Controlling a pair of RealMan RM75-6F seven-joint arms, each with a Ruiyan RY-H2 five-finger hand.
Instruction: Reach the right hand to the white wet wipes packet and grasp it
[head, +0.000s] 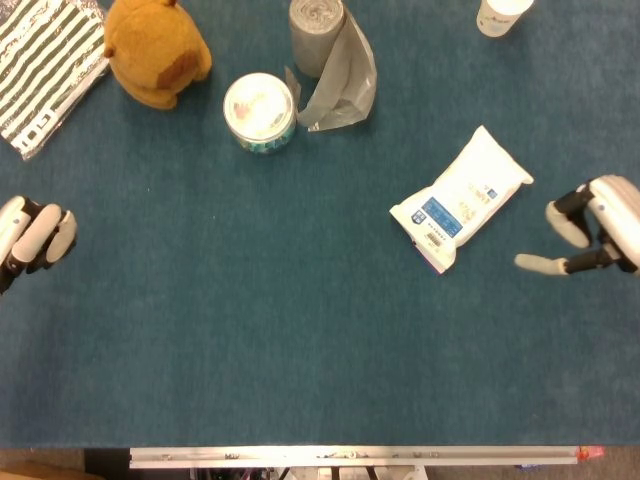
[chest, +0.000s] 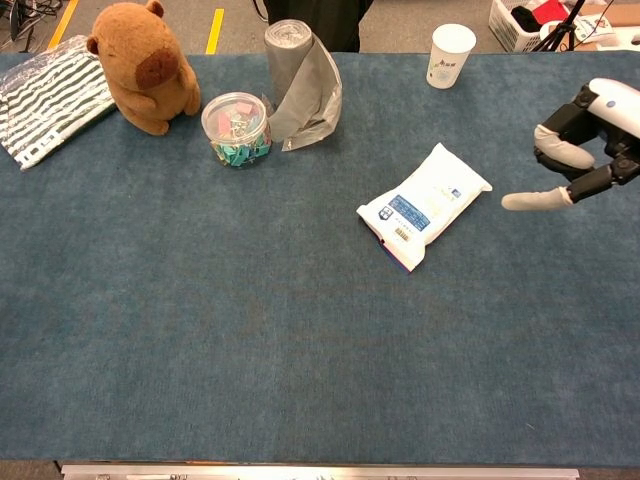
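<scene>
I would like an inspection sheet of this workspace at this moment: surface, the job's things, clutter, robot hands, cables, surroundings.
Surface: blue felt table, metal strip along the near edge.
Job's things: white wet wipes packet lies flat and diagonal, right of centre, untouched.
Clutter: brown plush toy, clear jar of coloured clips, grey bag roll, striped pouch, paper cup, all along the far side.
Robot hands: right robot hand is beside the packet, apart from it, fingers curled, thumb out straight, holding nothing; left robot hand at the left edge, fingers curled, holding nothing.
Cables: nothing seen on the table.
Surroundings: floor with yellow lines and a white basket behind the table.
</scene>
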